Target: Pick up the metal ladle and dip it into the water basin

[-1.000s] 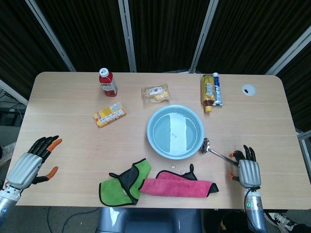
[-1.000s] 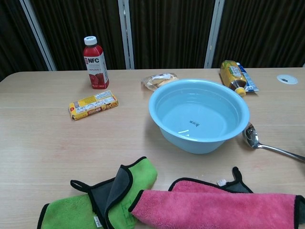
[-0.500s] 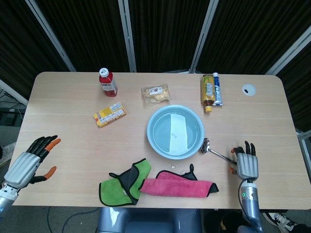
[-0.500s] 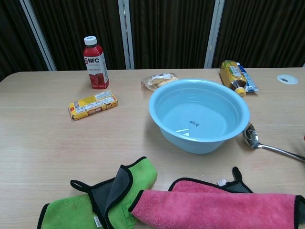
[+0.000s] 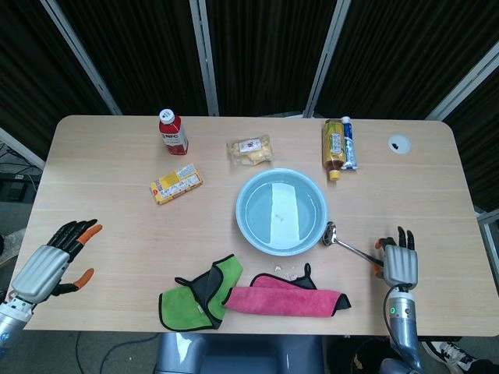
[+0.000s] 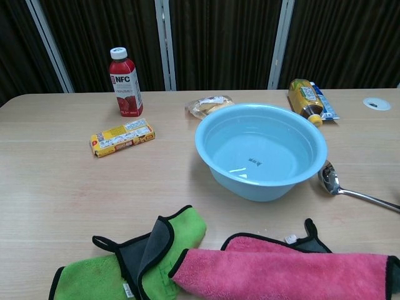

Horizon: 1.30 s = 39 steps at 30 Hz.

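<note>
ladle: the metal ladle (image 5: 347, 245) lies flat on the worktop (image 5: 117, 195), its bowl just beside the right rim of the basin, its handle running out toward the right hand; nothing holds it.
basin: the light blue water basin (image 5: 249, 222) stands near the middle of the worktop with water in it.
right hand: the right hand (image 5: 399, 266) sits at the front right edge, outer two fingers straight and the others bent, holding nothing; it is at the far end of the ladle's handle, and i cannot tell whether it touches it.
left hand: the left hand (image 5: 51, 259) is at the front left corner, well apart from the ladle, fingers spread, holding nothing.
cloths: a green cloth (image 6: 125, 262) and a pink cloth (image 6: 281, 272) lie side by side along the front edge, touching.
back row: a red juice bottle (image 6: 125, 74) stands upright at the back left; a yellow packet (image 6: 122, 137) lies in front of it; a wrapped snack (image 6: 209, 105) lies just behind the basin; a tea bottle (image 6: 304, 99) lies on its side at the back right.
</note>
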{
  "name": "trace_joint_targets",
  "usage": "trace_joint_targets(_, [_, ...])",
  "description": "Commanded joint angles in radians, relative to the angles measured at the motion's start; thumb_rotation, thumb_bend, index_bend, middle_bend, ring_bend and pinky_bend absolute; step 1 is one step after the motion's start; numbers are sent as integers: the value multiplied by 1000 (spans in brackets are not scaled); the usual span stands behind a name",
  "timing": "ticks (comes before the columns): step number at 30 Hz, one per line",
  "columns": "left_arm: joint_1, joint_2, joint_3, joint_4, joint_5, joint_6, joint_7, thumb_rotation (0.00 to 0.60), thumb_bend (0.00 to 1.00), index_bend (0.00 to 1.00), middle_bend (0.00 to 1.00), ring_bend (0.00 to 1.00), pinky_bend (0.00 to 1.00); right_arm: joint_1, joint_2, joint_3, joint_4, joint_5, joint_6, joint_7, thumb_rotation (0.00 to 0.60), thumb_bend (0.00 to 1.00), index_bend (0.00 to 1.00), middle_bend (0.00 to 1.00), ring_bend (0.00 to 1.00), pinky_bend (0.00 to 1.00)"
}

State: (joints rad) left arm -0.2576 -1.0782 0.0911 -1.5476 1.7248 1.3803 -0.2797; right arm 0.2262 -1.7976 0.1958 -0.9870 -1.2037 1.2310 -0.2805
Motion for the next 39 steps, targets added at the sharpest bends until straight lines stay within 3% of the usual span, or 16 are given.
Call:
trace_joint_targets(1, [-1, 1, 0, 1, 0, 1, -2, 600, 405, 0, 0, 0, 0, 5, -16, -4, 30, 5, -16, 12, 600, 162, 429, 368, 0, 0])
trace_joint_targets(39, [0, 4, 1, 5, -7, 10, -10, 600, 435, 0, 0, 0, 0, 16, -85, -30, 196, 6, -77, 0, 600, 243, 510, 432, 35, 1])
